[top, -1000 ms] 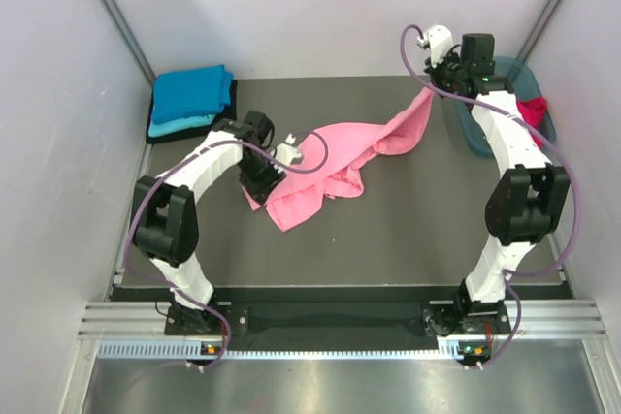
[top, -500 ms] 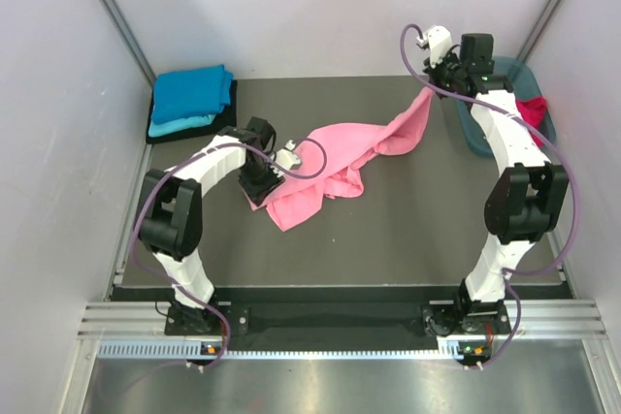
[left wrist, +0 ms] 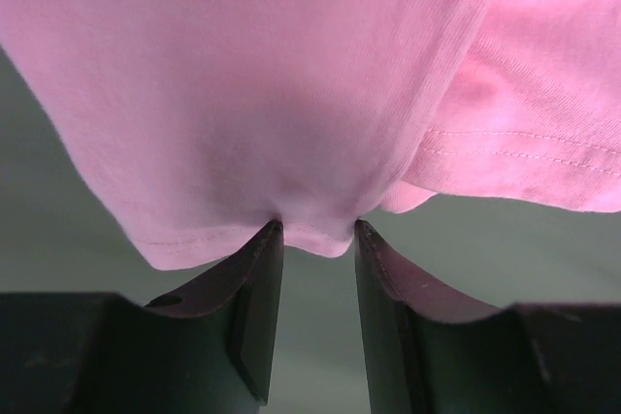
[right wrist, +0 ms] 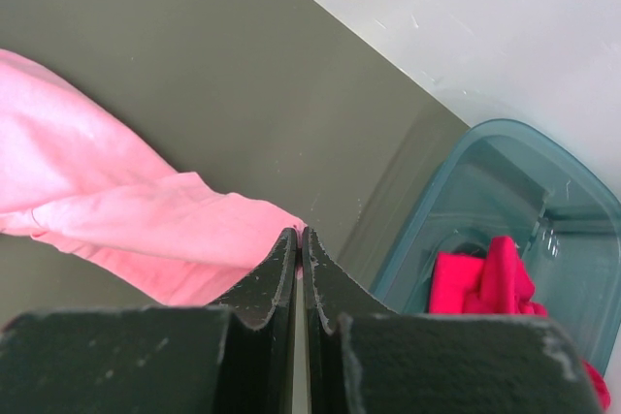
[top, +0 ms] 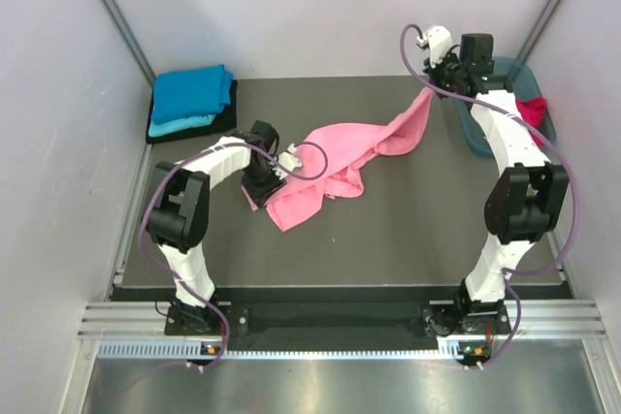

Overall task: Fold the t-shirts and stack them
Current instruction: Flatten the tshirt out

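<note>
Pink cotton spans the table [top: 408, 230] from centre-left to far right: the pink t-shirt [top: 330, 157] is rumpled on the surface, with one corner raised beside the tub [top: 480, 138]. The right gripper [right wrist: 299, 235] has its fingers pressed together on that corner. The left gripper [left wrist: 315, 230] is at the opposite hem with its fingers spread, and the hem edge puckers between the tips without being clamped.

Step in hand, as judged: secure a second hold, then spread the garment flat.
- Advance the left fingers past the stitched hem before closing, so that they take one layer only.
- Hold the right corner steady. Slack lets the hem slide out.
- Draw the grippers apart evenly to avoid twisting.

The folded blue t-shirt [top: 189, 92] tops the stack at far left. A crimson t-shirt [right wrist: 485, 283] lies in the tub.
</note>
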Robot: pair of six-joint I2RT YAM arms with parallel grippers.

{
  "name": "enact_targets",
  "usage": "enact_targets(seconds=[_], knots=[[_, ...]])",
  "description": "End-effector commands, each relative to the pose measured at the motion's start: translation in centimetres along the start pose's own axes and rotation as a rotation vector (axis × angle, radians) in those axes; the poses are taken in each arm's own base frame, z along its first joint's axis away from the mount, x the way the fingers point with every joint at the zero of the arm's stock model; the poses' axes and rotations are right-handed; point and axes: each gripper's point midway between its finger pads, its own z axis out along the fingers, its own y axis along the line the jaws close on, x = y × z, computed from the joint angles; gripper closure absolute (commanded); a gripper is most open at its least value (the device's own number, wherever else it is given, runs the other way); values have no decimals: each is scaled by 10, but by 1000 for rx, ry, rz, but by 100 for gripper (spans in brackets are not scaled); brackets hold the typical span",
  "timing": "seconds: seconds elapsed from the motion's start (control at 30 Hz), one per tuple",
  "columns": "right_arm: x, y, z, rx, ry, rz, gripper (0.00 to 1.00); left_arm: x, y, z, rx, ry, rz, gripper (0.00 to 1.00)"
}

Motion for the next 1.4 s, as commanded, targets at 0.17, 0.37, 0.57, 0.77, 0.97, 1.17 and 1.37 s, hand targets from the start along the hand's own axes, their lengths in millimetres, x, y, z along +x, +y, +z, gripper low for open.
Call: enact_targets(seconds=[0.17,0.37,0.57,0.77,0.97,1.17,1.37], knots=[[-23,-1,-2,-4,-59,-9,100,10,-3,7,-2,8,2,60],[-25,0,0,7,-58,-3,100,17,-8,16,-7,1,-5,62],[-29,4,-4,19,-59,-47,100,10,2,30,-38,-17,6,68],[-33,0,-16,47,-55,-48,100,6,-4,22,-18,-53,-1,100],[-72,-27,-73,213,-142,-31,100,-18,16,-76,-233,-283,1,100],[-127,-32,-163,257,-256,-16,100,-48,40,-243,-556,-602,-43,100],[-182,-47,-258,402,-464,14,100,-54,36,-361,-744,-824,-25,100]])
